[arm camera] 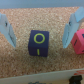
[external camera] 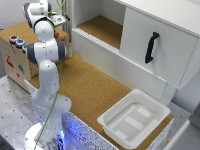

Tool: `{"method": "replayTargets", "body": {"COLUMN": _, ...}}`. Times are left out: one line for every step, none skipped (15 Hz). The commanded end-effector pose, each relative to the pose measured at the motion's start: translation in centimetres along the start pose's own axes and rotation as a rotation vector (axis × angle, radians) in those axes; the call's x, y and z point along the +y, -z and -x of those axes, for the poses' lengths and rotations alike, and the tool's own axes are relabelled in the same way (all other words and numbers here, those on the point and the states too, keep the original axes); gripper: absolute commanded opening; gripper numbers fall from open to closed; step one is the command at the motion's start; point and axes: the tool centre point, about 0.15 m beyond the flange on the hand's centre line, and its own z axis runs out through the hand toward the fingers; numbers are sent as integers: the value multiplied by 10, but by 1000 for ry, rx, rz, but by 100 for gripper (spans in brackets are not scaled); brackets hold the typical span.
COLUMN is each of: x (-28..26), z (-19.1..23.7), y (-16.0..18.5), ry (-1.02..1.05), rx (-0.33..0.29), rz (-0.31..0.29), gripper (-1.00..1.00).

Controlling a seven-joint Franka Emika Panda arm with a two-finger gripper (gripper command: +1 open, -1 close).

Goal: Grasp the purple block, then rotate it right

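The purple block (arm camera: 39,43) sits between the spread fingers (arm camera: 71,31), untouched.

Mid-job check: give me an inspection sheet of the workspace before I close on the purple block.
Surface: cork-topped bench, speckled in the wrist view.
Job's things: purple block with a yellow ring marking, resting on the cork, apart from both fingers.
Clutter: pink block beside the purple one, close to one finger; white tray at the bench end; wooden box with coloured buttons.
Grippers: gripper open, pale blue fingers either side of the purple block.
Cables: green cable running along the arm.
Surroundings: white cabinet with a black handle.
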Motion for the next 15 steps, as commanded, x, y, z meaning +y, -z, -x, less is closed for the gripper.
{"method": "replayTargets", "body": {"x": 21, "z": -26, "y": -3, "ry": -49, "rx": -96, "rz": -54, "gripper": -100}}
{"method": "replayTargets", "body": {"x": 21, "z": -26, "y": -4, "ry": -50, "rx": -99, "rz": -51, "gripper": -100}}
{"method": "replayTargets", "body": {"x": 21, "z": -26, "y": -6, "ry": -49, "rx": -104, "rz": -48, "gripper": -100}}
{"method": "replayTargets", "body": {"x": 21, "z": -25, "y": -7, "ry": -47, "rx": -112, "rz": -42, "gripper": -100}}
{"method": "replayTargets", "body": {"x": 21, "z": -24, "y": -6, "ry": -51, "rx": -111, "rz": -36, "gripper": -100}}
{"method": "replayTargets", "body": {"x": 20, "z": -22, "y": -6, "ry": -56, "rx": -111, "rz": -31, "gripper": -100}}
{"method": "replayTargets", "body": {"x": 19, "z": -21, "y": -5, "ry": -57, "rx": -114, "rz": -24, "gripper": -100}}
{"method": "replayTargets", "body": {"x": 18, "z": -19, "y": -3, "ry": -63, "rx": -114, "rz": -22, "gripper": -100}}
{"method": "replayTargets", "body": {"x": 17, "z": -18, "y": -2, "ry": -72, "rx": -113, "rz": -18, "gripper": -100}}
{"method": "replayTargets", "body": {"x": 16, "z": -17, "y": 0, "ry": -83, "rx": -112, "rz": -7, "gripper": -100}}
{"method": "replayTargets", "body": {"x": 14, "z": -17, "y": 4, "ry": -102, "rx": -105, "rz": 5, "gripper": -100}}
{"method": "replayTargets", "body": {"x": 15, "z": -17, "y": 10, "ry": -136, "rx": -89, "rz": 13, "gripper": -100}}
{"method": "replayTargets", "body": {"x": 14, "z": -17, "y": 18, "ry": -165, "rx": -77, "rz": 19, "gripper": -100}}
{"method": "replayTargets", "body": {"x": 13, "z": -16, "y": 23, "ry": -188, "rx": -75, "rz": 27, "gripper": -100}}
{"method": "replayTargets", "body": {"x": 10, "z": -15, "y": 31, "ry": -212, "rx": -72, "rz": 34, "gripper": -100}}
